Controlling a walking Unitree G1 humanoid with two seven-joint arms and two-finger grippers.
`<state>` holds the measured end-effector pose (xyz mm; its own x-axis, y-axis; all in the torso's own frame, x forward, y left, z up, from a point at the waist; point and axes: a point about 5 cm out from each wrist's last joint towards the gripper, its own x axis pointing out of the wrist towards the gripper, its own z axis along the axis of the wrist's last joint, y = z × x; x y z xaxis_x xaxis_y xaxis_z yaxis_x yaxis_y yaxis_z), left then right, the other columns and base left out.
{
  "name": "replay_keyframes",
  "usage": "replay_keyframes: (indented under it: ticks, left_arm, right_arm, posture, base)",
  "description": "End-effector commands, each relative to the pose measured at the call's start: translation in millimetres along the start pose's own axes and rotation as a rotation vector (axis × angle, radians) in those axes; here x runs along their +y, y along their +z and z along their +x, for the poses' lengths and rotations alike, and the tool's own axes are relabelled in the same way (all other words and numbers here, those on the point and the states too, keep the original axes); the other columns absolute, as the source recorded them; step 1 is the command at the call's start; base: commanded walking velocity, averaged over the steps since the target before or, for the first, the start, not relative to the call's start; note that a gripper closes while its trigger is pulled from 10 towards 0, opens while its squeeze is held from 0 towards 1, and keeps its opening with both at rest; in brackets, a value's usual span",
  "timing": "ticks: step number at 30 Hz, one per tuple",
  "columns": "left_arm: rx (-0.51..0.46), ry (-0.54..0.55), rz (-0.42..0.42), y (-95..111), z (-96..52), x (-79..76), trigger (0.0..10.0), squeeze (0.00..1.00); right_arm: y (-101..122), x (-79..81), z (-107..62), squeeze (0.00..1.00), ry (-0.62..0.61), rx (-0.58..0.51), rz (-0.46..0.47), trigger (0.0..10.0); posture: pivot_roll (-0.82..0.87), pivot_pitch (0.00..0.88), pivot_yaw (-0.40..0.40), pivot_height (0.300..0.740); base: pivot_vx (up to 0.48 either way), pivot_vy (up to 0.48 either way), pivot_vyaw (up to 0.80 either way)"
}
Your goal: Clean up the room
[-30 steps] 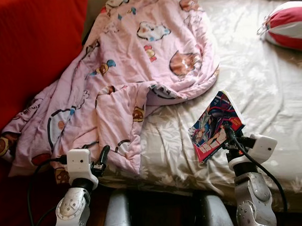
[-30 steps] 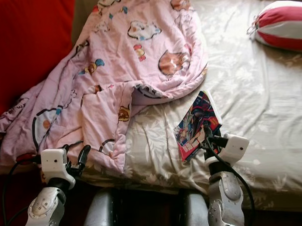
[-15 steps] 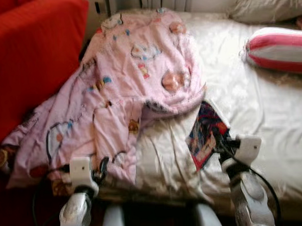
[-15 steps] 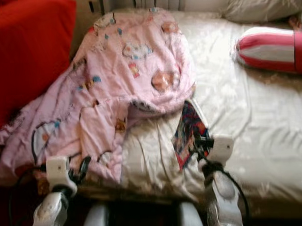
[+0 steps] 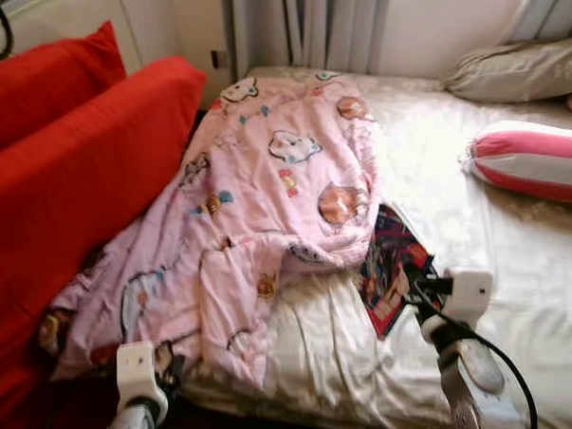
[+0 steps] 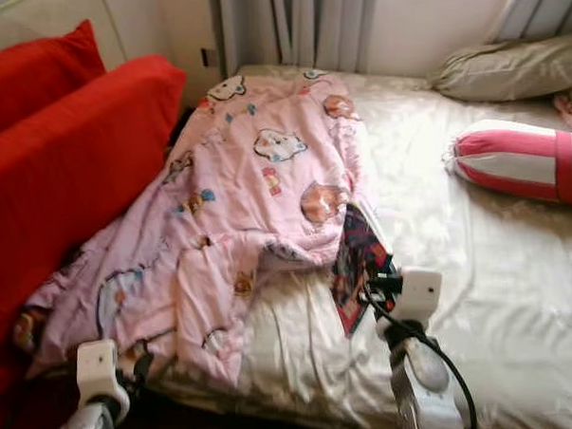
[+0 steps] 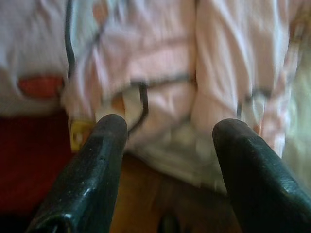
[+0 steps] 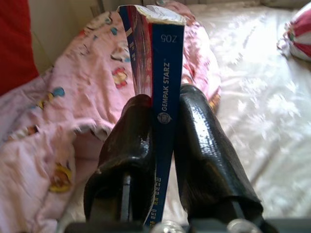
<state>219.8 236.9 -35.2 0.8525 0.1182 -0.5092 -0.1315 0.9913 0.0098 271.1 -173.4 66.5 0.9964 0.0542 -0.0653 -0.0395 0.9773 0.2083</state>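
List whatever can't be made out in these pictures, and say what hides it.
- Comic book: cover art too small to read in the eye views; in the right wrist view the right gripper fingers cover its lower part.
- Pink blanket: its lower edge is blurred in the left wrist view, beyond the left gripper.
- Striped pillow: cut off by the edge of the eye views.
- Bed: the sheet under the blanket is hidden.

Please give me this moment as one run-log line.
right gripper: shut on comic book above bed | left gripper: open, near pink blanket edge
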Motion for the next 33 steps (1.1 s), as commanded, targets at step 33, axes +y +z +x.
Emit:
replay_keyframes:
  ticks: [33]
  left_arm:
    - [0.292,-0.009,0.093,-71,-26.8,-15.0,10.0,0.0]
  right_arm:
    - [-16,4.5,-6.5,0.0,-0.066,0.016,0.039,10.0]
  posture:
    - [0.16,0.014,-0.04,0.74]
  base:
    - [0.0,-0.073,-0.2]
